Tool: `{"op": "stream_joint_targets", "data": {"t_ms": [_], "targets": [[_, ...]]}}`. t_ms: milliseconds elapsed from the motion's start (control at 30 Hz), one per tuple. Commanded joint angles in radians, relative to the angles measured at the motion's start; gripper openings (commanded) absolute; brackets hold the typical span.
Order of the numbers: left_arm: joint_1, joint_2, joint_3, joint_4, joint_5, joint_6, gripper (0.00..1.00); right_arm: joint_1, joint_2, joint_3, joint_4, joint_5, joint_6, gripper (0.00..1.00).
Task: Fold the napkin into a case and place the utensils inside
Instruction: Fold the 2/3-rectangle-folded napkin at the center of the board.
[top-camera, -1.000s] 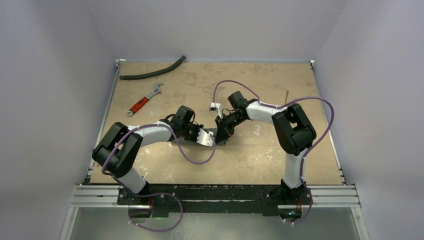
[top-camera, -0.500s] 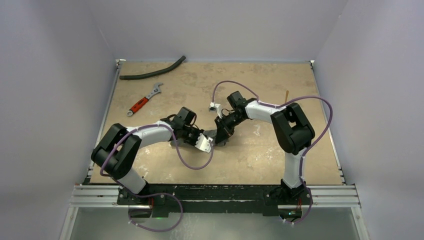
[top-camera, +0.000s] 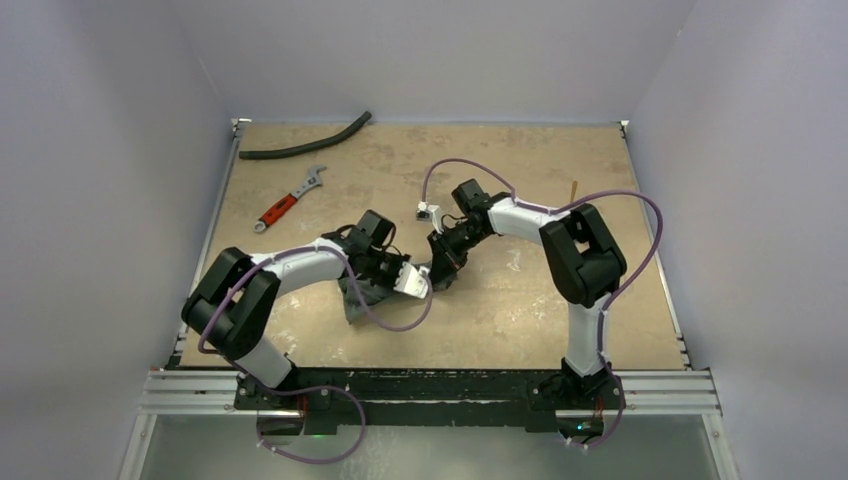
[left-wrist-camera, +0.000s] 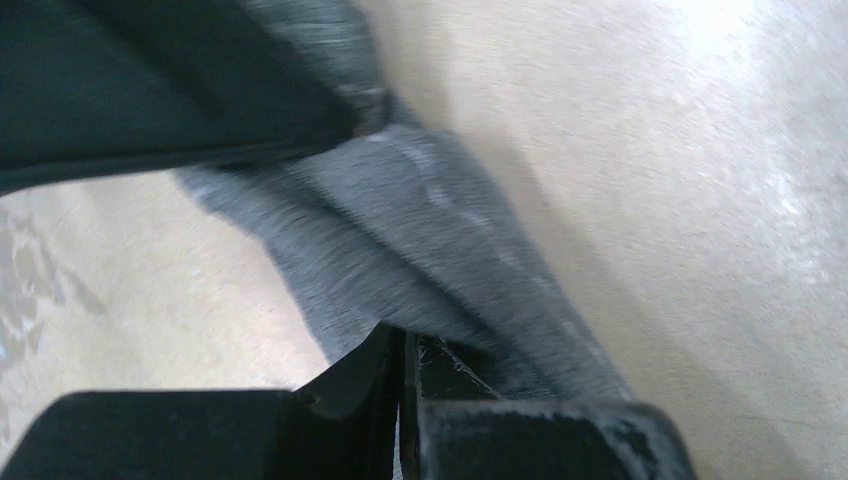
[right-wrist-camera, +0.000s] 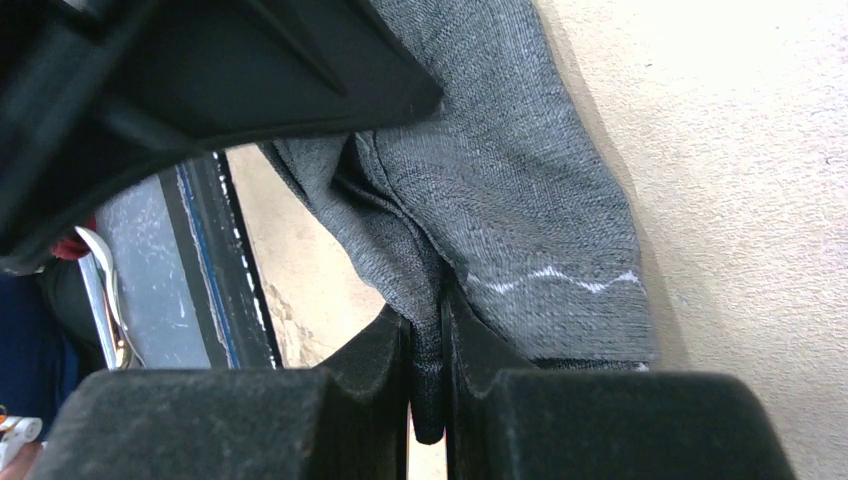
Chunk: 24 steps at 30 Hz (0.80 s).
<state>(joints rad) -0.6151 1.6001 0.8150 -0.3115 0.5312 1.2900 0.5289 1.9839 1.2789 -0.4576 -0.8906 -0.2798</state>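
The left gripper (left-wrist-camera: 405, 388) is clenched on a thin edge of the napkin (right-wrist-camera: 500, 190). The grey cloth runs up from its closed fingertips in a twisted band. The right gripper (right-wrist-camera: 428, 362) is clamped on another fold, with a pale stitched hem line just beside its fingers. In the top view the two grippers sit close together over the middle of the table (top-camera: 520, 310), with the cloth bunched between and below them. Whether its low end touches the tabletop cannot be told.

The step in hand looks like the folding, and an early part of it, since the napkin is a rumpled bundle with no flat panel or pocket. The next move probably calls for drawing the two pinched points apart to spread the cloth, then laying it down flat so that a clean fold can be made.

One thin gold utensil (top-camera: 574, 190) lies well apart near the right edge, not yet handled. The black one cannot be made out. A red-handled wrench (top-camera: 285, 206) and a black hose (top-camera: 305, 146) lie far left, clear of the work.
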Motion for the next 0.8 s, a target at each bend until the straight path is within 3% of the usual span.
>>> {"op": "stream_joint_targets", "data": {"t_ms": [0,167,467,767], "targets": [[0.052,-0.016,0.118,0.046,0.033,-0.245,0.0,-0.004,-0.005,-0.003,-0.006,0.012,0.011,0.02],[0.071,-0.009,0.164,-0.012,0.067,-0.267,0.0,-0.004,-0.008,-0.011,-0.003,0.001,0.005,0.02],[0.061,0.032,0.047,0.056,0.014,-0.103,0.0,-0.006,-0.024,-0.01,-0.004,-0.019,0.009,0.02],[0.062,0.054,0.025,0.056,-0.013,-0.072,0.0,-0.015,-0.013,0.02,-0.034,-0.021,0.004,0.02]]}}
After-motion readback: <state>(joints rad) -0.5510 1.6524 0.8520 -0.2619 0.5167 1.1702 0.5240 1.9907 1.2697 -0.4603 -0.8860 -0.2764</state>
